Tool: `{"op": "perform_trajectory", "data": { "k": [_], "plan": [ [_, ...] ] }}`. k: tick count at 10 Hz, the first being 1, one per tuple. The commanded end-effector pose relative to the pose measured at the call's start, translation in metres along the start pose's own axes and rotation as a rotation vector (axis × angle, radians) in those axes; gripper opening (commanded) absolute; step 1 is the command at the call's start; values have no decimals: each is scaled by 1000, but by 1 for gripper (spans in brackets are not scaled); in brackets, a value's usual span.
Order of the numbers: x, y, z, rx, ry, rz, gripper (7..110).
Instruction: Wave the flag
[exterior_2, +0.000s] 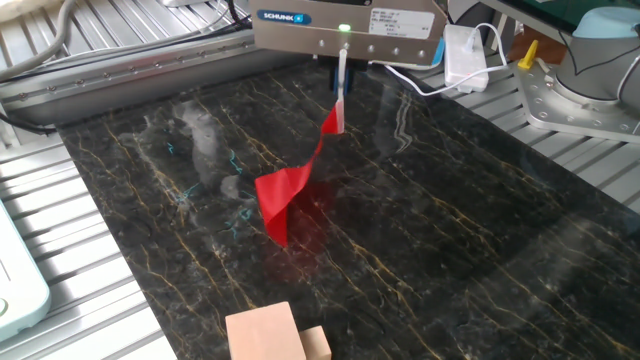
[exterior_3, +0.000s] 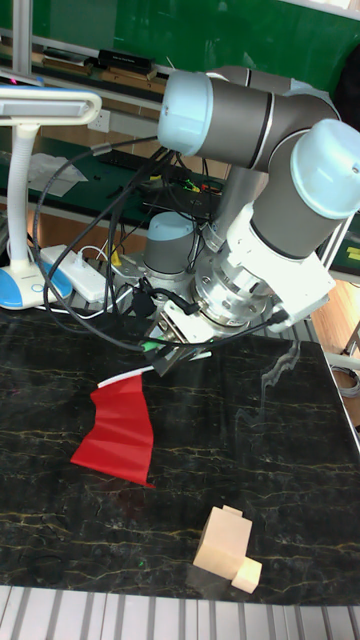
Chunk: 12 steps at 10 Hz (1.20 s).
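The flag (exterior_2: 288, 196) is a bright red cloth hanging in folds from a thin white stick (exterior_2: 341, 88), its lower corner close to the dark marble tabletop (exterior_2: 450, 230). My gripper (exterior_2: 340, 70) sits at the top of the fixed view, shut on the upper end of the stick. In the tall fixed view the gripper (exterior_3: 160, 362) holds the stick (exterior_3: 125, 376) nearly level, pointing left. The cloth (exterior_3: 118, 435) droops below it onto or just above the table.
Two pale wooden blocks (exterior_2: 275, 335) (exterior_3: 228, 548) stand near the front edge. A white adapter with cable (exterior_2: 462, 55) lies at the back right. A lamp's blue-and-white base (exterior_3: 20, 285) stands at the back beside the adapter, and metal slats (exterior_2: 60, 200) border the marble.
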<state>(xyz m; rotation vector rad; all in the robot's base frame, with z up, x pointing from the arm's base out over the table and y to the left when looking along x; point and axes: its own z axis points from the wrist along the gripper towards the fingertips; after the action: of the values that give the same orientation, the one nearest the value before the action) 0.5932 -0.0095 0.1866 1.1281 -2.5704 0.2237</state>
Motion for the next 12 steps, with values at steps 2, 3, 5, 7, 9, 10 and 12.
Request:
{"op": "perform_trajectory", "data": {
  "k": [2, 3, 5, 7, 9, 10, 12],
  "plan": [
    [-22, -6, -1, 24, -77, -7, 7],
    [-34, -5, -4, 24, -117, -10, 7],
    [-48, -9, -6, 42, -168, -23, 7],
    [-53, -18, -6, 75, -187, -48, 7],
    [-55, -14, -6, 60, -191, -26, 7],
    [-57, -11, -5, 49, -194, -22, 7],
    [-60, -8, -3, 39, -194, -26, 7]
  ]
}}
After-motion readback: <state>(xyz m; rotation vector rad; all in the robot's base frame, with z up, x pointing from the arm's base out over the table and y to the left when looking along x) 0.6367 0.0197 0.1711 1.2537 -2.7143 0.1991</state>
